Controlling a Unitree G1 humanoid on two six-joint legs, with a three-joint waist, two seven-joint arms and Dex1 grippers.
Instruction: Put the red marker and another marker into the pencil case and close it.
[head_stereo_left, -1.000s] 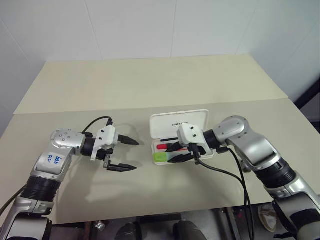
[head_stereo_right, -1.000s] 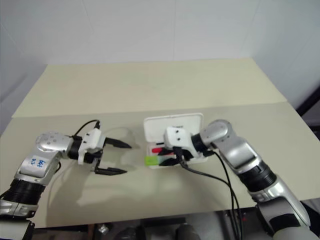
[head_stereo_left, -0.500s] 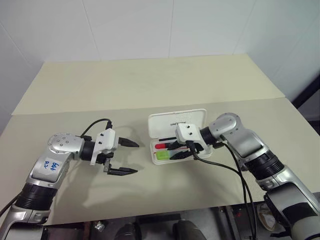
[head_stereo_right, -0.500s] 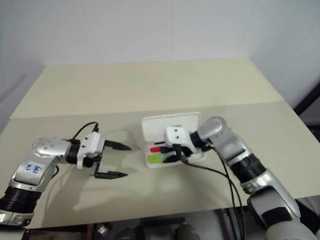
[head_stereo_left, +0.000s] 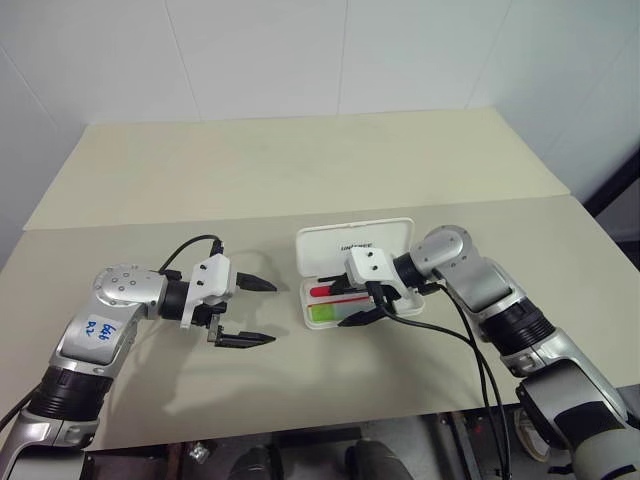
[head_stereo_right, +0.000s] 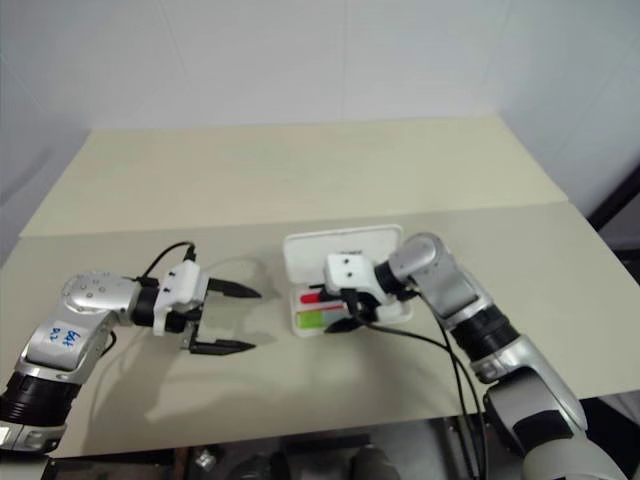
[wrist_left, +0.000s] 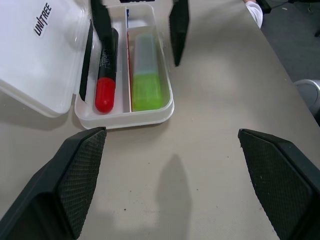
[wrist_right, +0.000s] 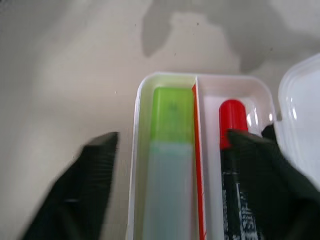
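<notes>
Red marker (wrist_left: 105, 75) and green marker (wrist_left: 146, 72) lie in open pencil case (wrist_left: 45, 55); right gripper (head_stereo_left: 352, 303) and left gripper (head_stereo_left: 250, 312) spread wide, empty.

Lab-like test room: bare beige table (head_stereo_left: 300, 170), plain white walls (head_stereo_left: 260, 50).

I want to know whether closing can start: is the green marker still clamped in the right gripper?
No: the green marker lies in the pencil case beside the red marker, and the right gripper stands open over it.
</notes>
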